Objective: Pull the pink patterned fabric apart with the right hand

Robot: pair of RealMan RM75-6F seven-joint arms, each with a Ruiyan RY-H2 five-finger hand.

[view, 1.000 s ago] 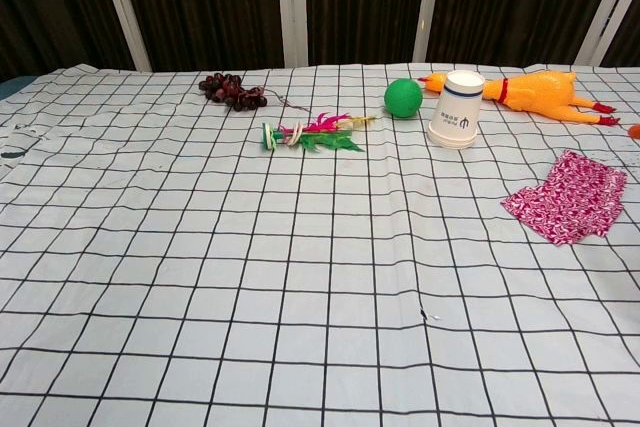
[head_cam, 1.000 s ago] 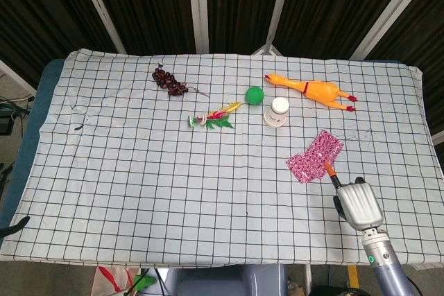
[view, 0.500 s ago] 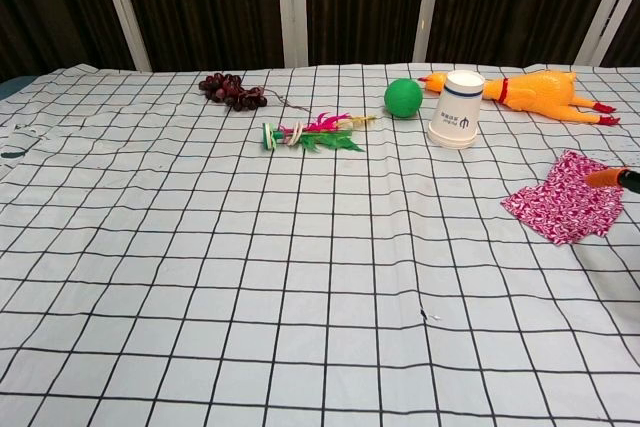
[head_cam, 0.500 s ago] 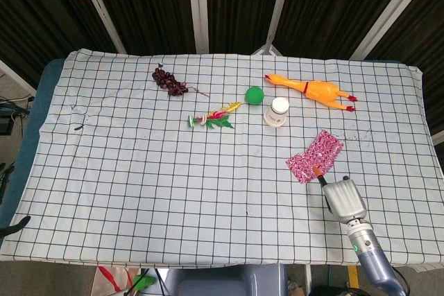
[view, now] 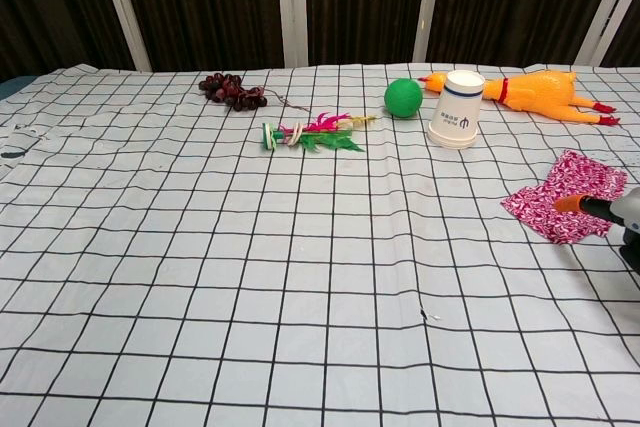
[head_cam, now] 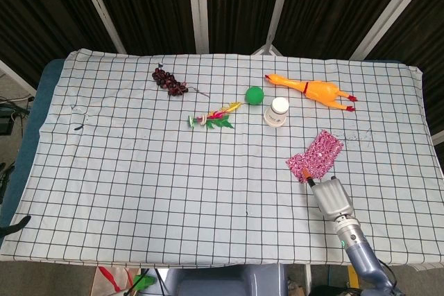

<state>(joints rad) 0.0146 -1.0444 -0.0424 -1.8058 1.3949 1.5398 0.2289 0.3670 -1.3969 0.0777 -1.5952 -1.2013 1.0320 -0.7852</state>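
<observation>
Right hand (head_cam: 331,197) low over the table, an orange fingertip (view: 569,204) reaching onto the near corner of the pink patterned fabric (head_cam: 316,157) lying flat just ahead, likely seeking a grip; finger spread cannot be told
</observation>
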